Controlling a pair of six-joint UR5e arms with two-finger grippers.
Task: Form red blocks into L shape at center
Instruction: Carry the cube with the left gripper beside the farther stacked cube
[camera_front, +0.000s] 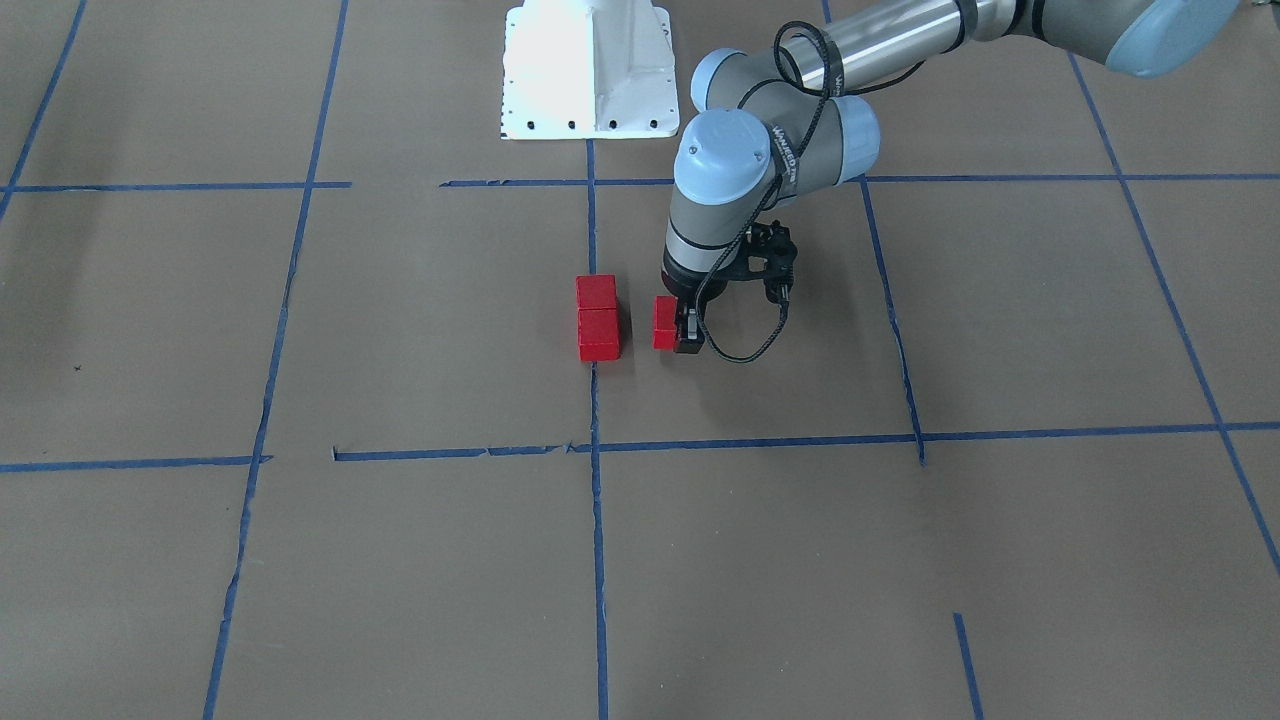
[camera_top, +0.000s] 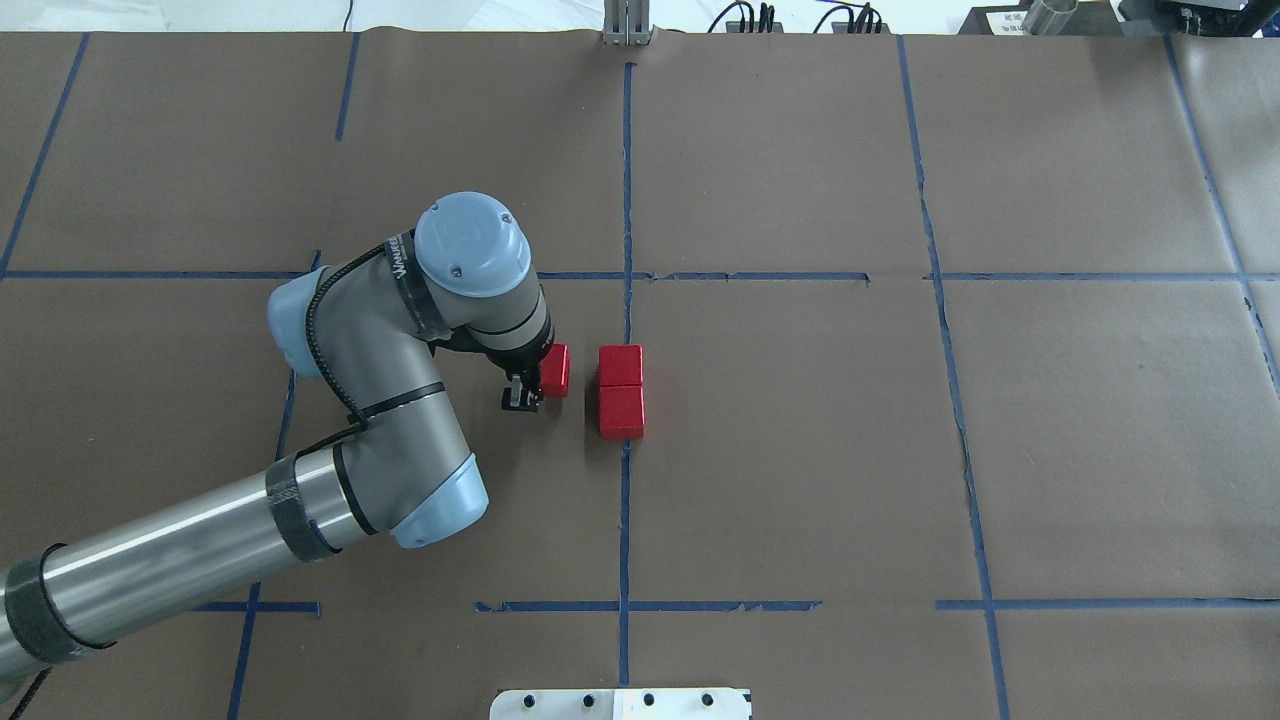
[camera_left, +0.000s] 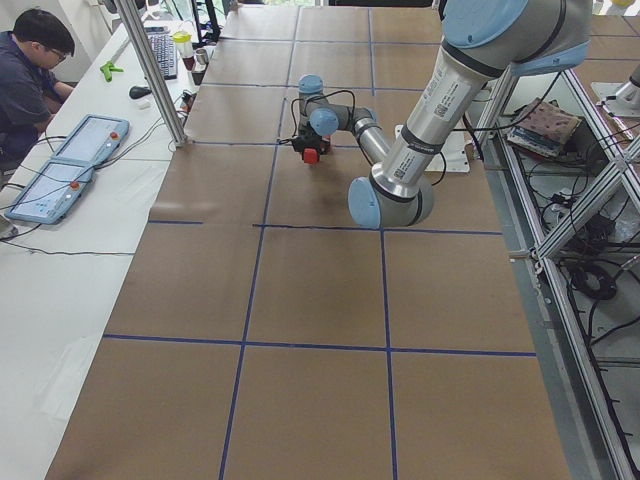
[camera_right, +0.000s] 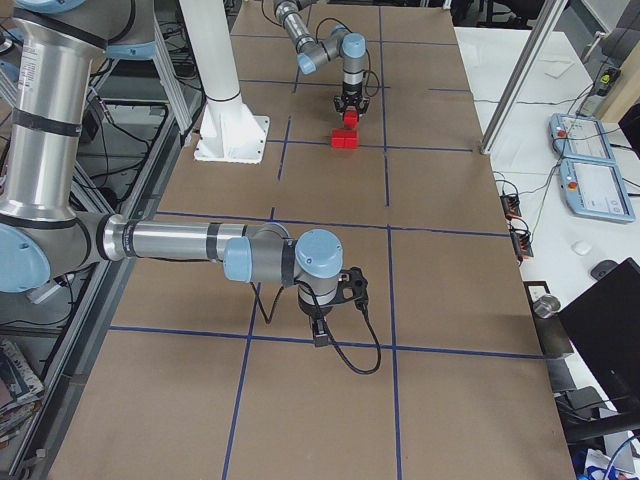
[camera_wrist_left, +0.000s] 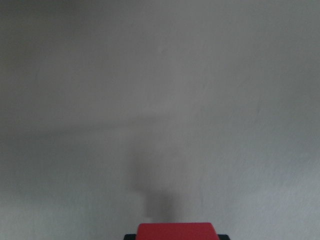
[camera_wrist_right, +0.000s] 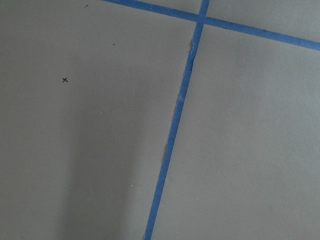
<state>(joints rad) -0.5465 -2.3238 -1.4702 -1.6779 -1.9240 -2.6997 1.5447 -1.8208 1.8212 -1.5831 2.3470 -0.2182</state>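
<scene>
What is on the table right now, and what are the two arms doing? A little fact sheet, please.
Pair: two red blocks touching end to end on the vertical blue tape line
Loose one: third red block beside the pair, a gap apart, L not yet formed
Left arm: left gripper closed on the third red block
Right arm: right gripper away from the blocks; open or shut unclear

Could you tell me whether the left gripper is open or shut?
Shut on the separate red block: the left gripper has a finger against it, and its wrist view shows red between the fingers.
</scene>
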